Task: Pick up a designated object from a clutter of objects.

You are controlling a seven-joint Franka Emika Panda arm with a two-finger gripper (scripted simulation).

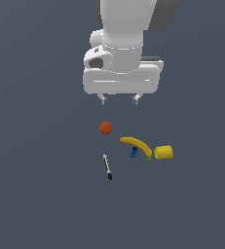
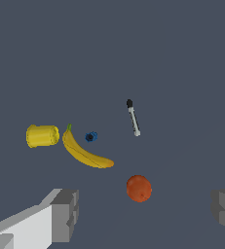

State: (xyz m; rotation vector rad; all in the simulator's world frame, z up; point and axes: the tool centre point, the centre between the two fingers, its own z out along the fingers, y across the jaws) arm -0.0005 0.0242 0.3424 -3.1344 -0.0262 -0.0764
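The orange-red ball [image 1: 105, 128] lies on the dark grey floor; it also shows in the wrist view [image 2: 139, 188]. My gripper [image 1: 119, 100] hangs above the floor, open and empty, a little to the exterior view's right of the ball. In the wrist view the ball sits between the two fingers [image 2: 65, 214], slightly higher in the picture. The clutter lies beyond: a curved yellow banana [image 1: 137, 145] [image 2: 84, 153], a stubby yellow cylinder [image 1: 163, 152] [image 2: 42, 135], a tiny blue item [image 1: 134, 152] [image 2: 90, 137] and a thin black-and-white pen [image 1: 107, 167] [image 2: 133, 118].
The banana, blue item and cylinder lie close together at the exterior view's right of the ball. The pen lies apart, nearer the exterior view's bottom. The dark grey floor [image 1: 36, 194] spreads all around.
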